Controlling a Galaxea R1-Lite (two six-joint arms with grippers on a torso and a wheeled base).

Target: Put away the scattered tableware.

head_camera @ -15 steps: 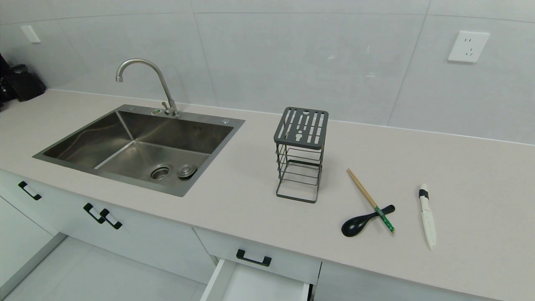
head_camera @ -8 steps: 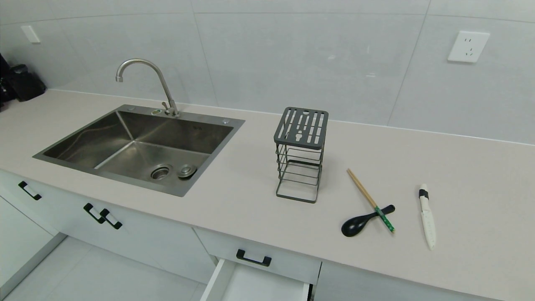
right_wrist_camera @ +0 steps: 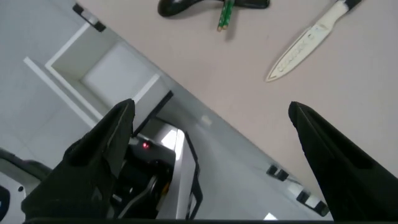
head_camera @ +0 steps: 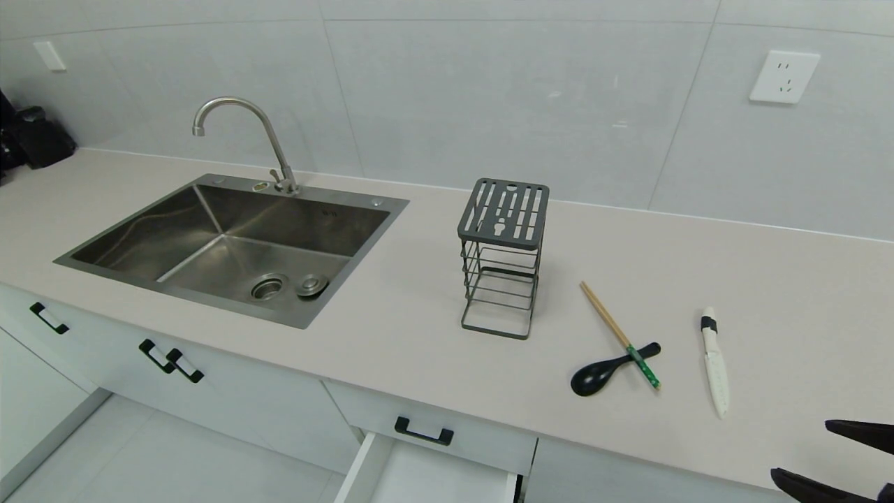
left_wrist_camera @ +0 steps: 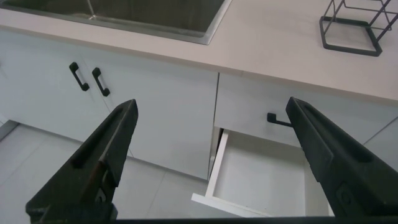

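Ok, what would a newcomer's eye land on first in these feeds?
Probably the dark wire rack standing mid-counter, with tableware lying loose to its right: chopsticks crossing a black spoon, and a white knife farther right. Next, the steel sink on the left and the open right gripper at the near right corner.

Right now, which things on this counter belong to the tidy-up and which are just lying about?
Job: chopsticks, black spoon, knife, probably the slotted rack as their holder.
Just there: sink, faucet, wall socket.
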